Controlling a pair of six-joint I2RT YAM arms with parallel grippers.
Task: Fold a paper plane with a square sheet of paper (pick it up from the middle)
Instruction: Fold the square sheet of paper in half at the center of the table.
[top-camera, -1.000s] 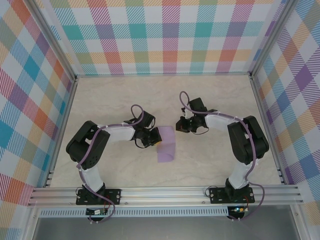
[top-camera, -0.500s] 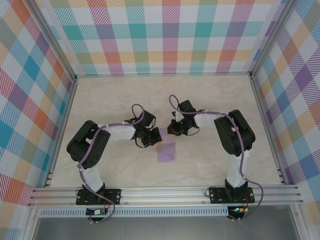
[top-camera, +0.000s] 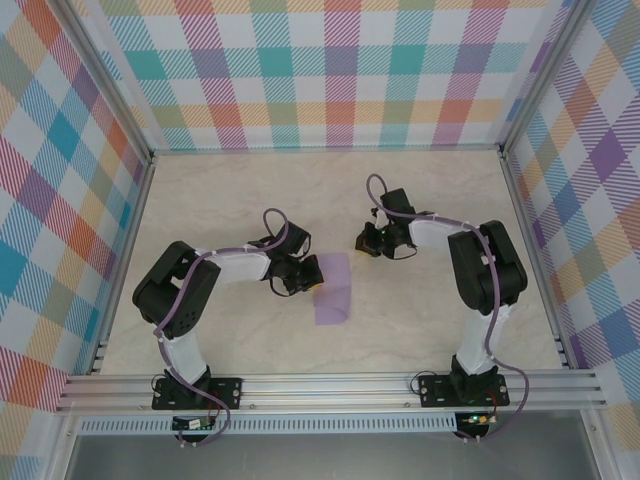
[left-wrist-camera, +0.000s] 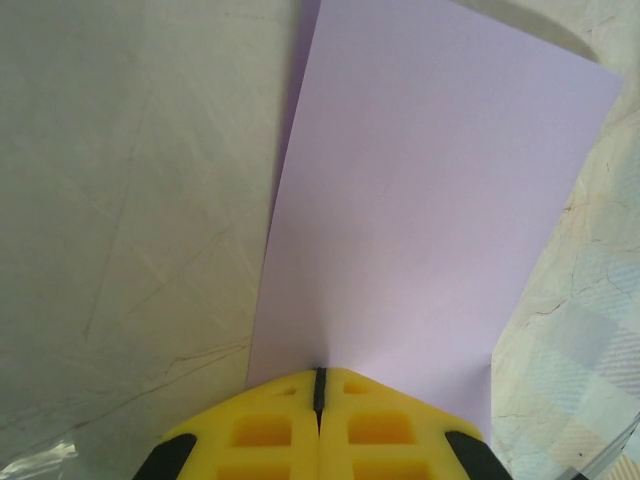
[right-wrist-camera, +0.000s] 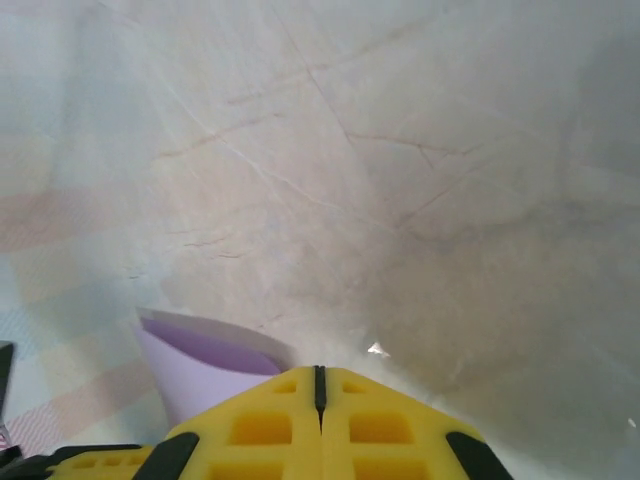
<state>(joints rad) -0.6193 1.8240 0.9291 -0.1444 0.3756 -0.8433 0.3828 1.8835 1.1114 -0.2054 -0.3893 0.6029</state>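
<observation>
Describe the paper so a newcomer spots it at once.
On the marbled beige table, look between the left arm and the right arm. The sheet of paper is pinched at one edge by the left gripper. Its lavender stands out against black arms and pale tabletop.

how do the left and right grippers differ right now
The left gripper is shut on the sheet of paper, at its edge; the right gripper is shut on nothing. The left touches the paper; the right hangs apart from it over the table. Both are yellow-tipped.

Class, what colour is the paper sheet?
The paper sheet is plain lavender-purple; left wrist view shows it best.
</observation>
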